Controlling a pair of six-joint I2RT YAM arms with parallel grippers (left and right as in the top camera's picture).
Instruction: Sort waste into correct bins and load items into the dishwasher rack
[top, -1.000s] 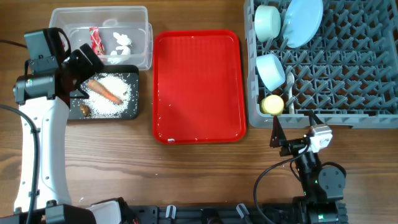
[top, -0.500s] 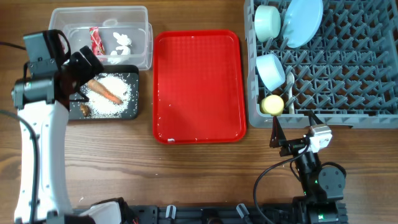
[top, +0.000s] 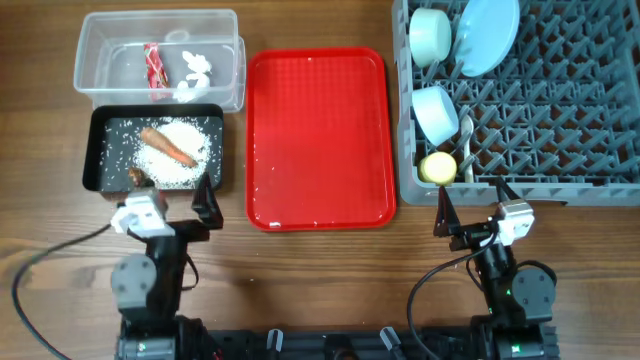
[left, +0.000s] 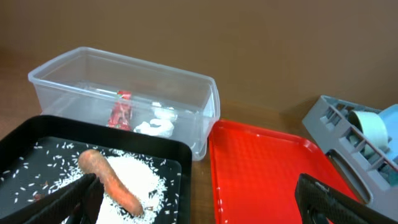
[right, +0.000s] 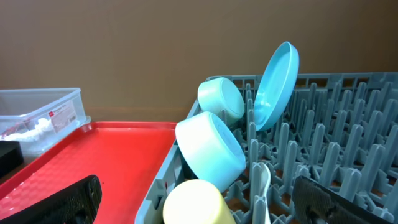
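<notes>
Step in hand: judged to be the end of the run, both arms held well above the table at the bottom edge of the overhead view.

Left gripper: jaws spread wide, nothing between them. Right gripper: likewise spread wide and empty.

Waste:
- red wrapper and white tissue lie in the clear tub, upper left of frame
- carrot lies on the heap of rice in the black tray, just below the tub
- brown scrap at that tray's lower edge
- loose grains are scattered over the tray floor

Dishes, all at the left side of the rack, right of frame:
- plate standing on edge
- green bowl beside it, tilted
- light-blue bowl below, on its side
- spoon slotted between the pegs
- yellow cup at the lower left corner

Red tray, centre of frame, carries no items. A few pale specks near its top and bottom rims could be grains or glints; cannot tell.

Next move, as judged: nothing left to grasp. At most a check of those specks, which would need a fine pinch on a slick ribbed surface.

Surface: wooden table, visible grain, cables trailing from both arm bases. Room: wrist views show only a plain brown backdrop behind the tub and rack
</notes>
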